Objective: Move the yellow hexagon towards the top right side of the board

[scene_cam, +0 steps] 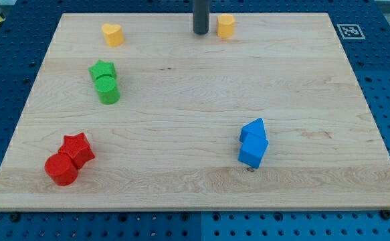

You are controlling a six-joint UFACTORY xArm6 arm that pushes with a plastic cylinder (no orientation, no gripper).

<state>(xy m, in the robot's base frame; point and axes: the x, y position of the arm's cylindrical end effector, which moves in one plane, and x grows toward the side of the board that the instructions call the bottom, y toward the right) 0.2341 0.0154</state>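
The yellow hexagon point(226, 25) stands near the board's top edge, a little right of the middle. My tip point(201, 32) is just to the view's left of it, a small gap apart, at about the same height in the view. The dark rod rises out of the view's top.
A yellow heart-like block point(113, 33) lies at the top left. A green star point(102, 69) touches a green cylinder point(108, 90) at the left. A red star point(77, 148) and red cylinder point(61, 169) sit at the bottom left. Two blue blocks point(253, 143) touch at the lower right. The blue surface point(195, 107) bears a marker tag point(350, 31) at the top right.
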